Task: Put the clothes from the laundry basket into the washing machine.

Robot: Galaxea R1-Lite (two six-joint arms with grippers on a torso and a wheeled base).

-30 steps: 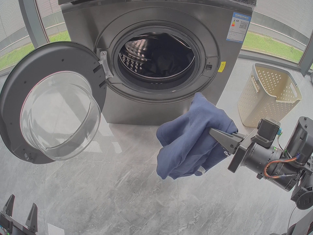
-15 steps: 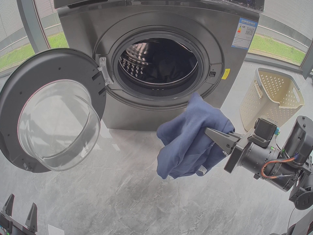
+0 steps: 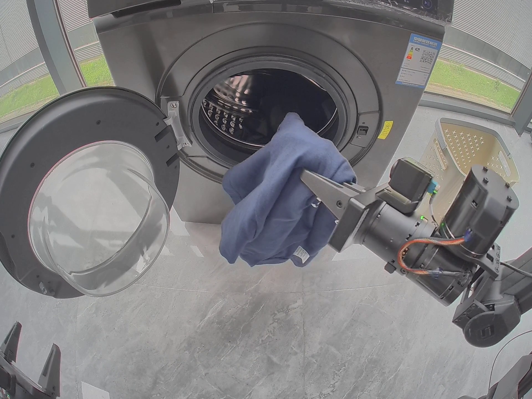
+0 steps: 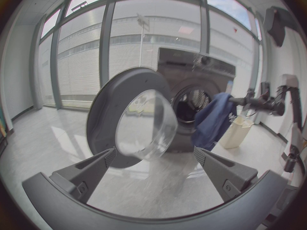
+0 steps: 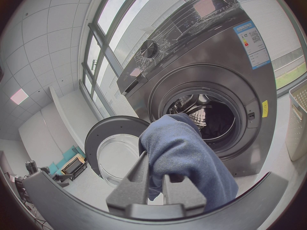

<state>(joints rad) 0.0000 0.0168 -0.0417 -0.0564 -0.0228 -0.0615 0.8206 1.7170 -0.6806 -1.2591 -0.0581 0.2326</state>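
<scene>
My right gripper [image 3: 311, 183] is shut on a blue garment [image 3: 266, 195] that hangs in the air just in front of the lower rim of the washing machine's [image 3: 260, 34] round opening [image 3: 266, 106]. Dark cloth [image 3: 293, 95] lies inside the drum. In the right wrist view the blue garment [image 5: 182, 150] bunches over the closed right gripper [image 5: 156, 176], with the drum opening [image 5: 208, 118] behind it. The cream laundry basket [image 3: 476, 145] stands on the floor to the right of the machine. Low at the near left, my left gripper [image 3: 30, 356] is open with nothing in it, seen also as the left gripper [image 4: 153, 154].
The machine's round door [image 3: 88, 189] with its clear bowl stands swung wide open to the left, reaching out over the floor. Grey marble floor [image 3: 221, 333] spreads in front of the machine. Glass walls stand behind the machine.
My right gripper has carried the blue garment up and to the left, from low right of the opening to just in front of it. The left gripper has moved slightly.
</scene>
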